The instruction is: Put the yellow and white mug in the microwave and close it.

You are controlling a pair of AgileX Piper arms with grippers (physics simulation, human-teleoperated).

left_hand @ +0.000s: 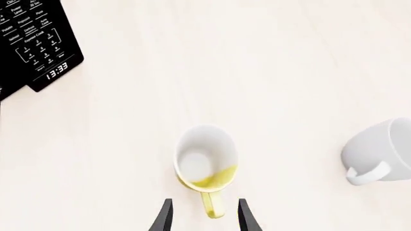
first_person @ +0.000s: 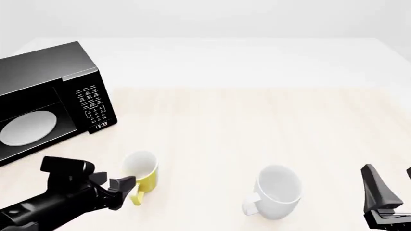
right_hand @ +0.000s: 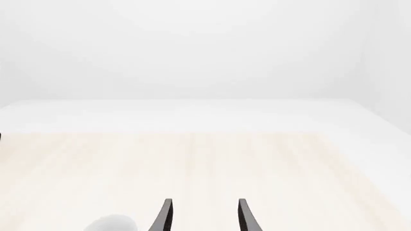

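Left gripper (left_hand: 204, 215) spread, straddling the yellow and white mug (left_hand: 205, 163) handle, lined up for pinching. Right gripper (right_hand: 204, 215) parted, idle. Microwave (first_person: 45, 103) open, waiting.

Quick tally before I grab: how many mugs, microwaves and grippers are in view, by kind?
Mugs: 2, the yellow and white mug and the white mug
Microwaves: 1, the microwave
Grippers: 2, the left gripper and the right gripper
Total: 5

Microwave (first_person: 45, 103) cut off at front view's left edge; keypad print too small to read. White mug (left_hand: 378, 151) cropped in left wrist view. Right gripper (first_person: 388, 192) partly out of frame.
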